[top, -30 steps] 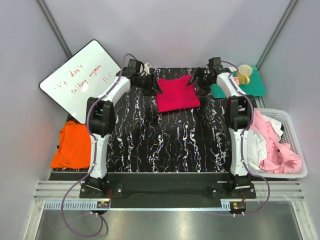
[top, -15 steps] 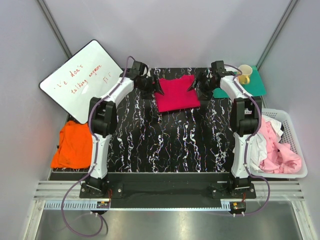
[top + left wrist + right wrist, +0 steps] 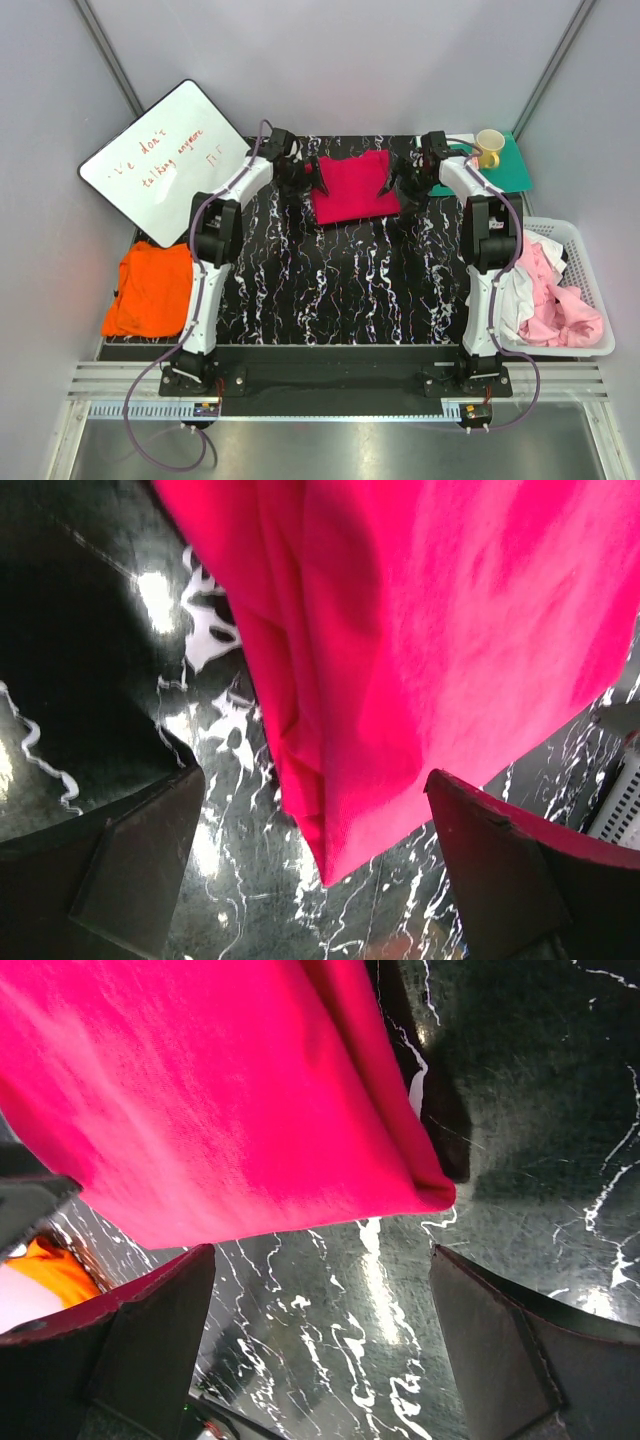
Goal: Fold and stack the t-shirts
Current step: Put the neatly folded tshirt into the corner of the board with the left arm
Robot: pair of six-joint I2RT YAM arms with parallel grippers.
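Note:
The magenta-red t-shirt [image 3: 352, 186] lies folded into a rough square at the far middle of the black marbled table [image 3: 330, 280]. My left gripper [image 3: 311, 181] is open at the shirt's left edge. In the left wrist view the shirt's [image 3: 430, 630] near-left corner hangs between the spread fingers [image 3: 130, 870] of the gripper [image 3: 315, 880]. My right gripper [image 3: 391, 185] is open at the shirt's right edge. In the right wrist view the shirt [image 3: 220, 1110] lies just beyond the empty gripper [image 3: 320, 1350]. The orange t-shirt [image 3: 150, 290] lies at the table's left edge.
A white basket [image 3: 556, 351] at the right holds crumpled pale pink [image 3: 570, 310] and white [image 3: 515, 290] shirts. A whiteboard [image 3: 165, 160] leans at the far left. A yellow mug [image 3: 489, 148] stands on a green mat [image 3: 505, 172] at the far right.
Both grippers have slid a little nearer along the magenta shirt's left and right edges, from its far corners. The shirt has barely moved.

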